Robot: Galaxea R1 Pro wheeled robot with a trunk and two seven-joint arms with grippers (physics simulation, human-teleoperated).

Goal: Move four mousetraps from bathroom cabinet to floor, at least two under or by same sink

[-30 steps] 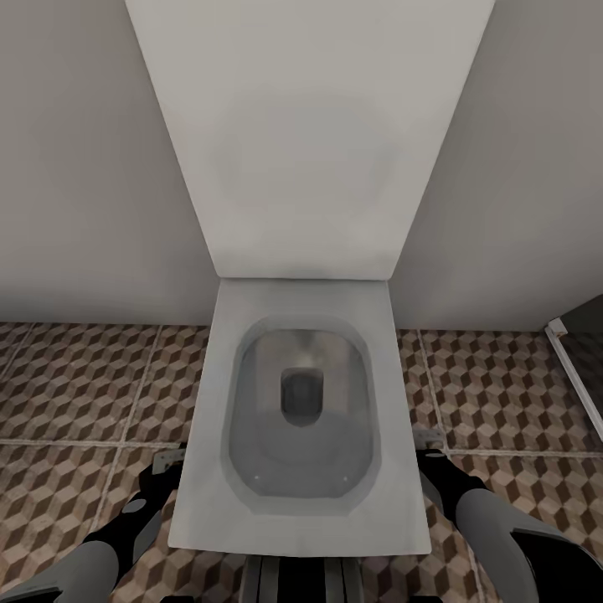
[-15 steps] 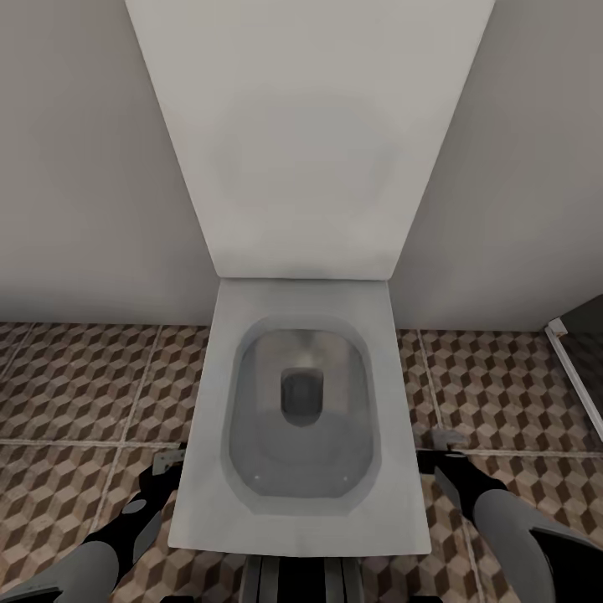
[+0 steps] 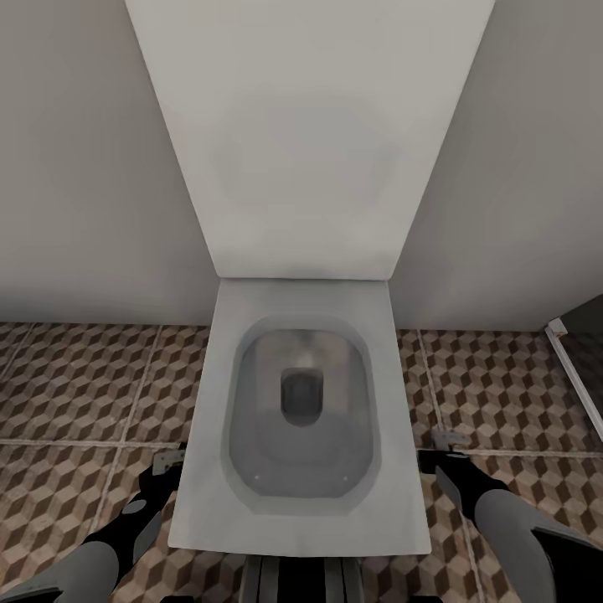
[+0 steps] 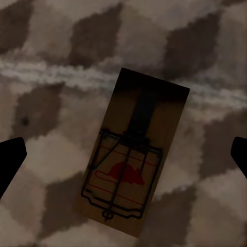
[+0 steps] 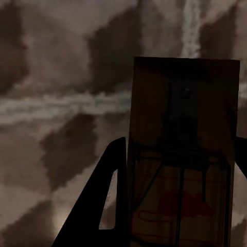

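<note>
Mousetrap [image 4: 135, 154] on my left wrist camera lies flat on the bathroom floor [image 4: 46, 123], across a pale grout line [image 4: 62, 77], with patterned tile open on every side of it. My left gripper [image 4: 123, 154] has its two dark fingertips [image 4: 9, 157] spread far apart at the frame's edges, neither touching the trap.

On the right wrist camera a second mousetrap [image 5: 182, 154] stands between the fingers of my right gripper [image 5: 180, 170]. One dark finger [image 5: 103, 200] presses along its long edge; the other shows just as a sliver at the far edge, so the jaws look clamped on that trap, with tiled floor [image 5: 51, 128] behind it.

From the head camera, the white toilet [image 3: 301, 419] sits dead centre, lid up against the wall at 12 o'clock. My left gripper [image 3: 170, 459] hangs at 8 o'clock, tight against the bowl's left rim. My right gripper [image 3: 445, 440] is at 4 o'clock, just off the right rim. Open tile [image 3: 75, 385] runs out toward 9 o'clock and toward 3 o'clock, where a white door frame edge [image 3: 563, 347] closes the room in.
</note>
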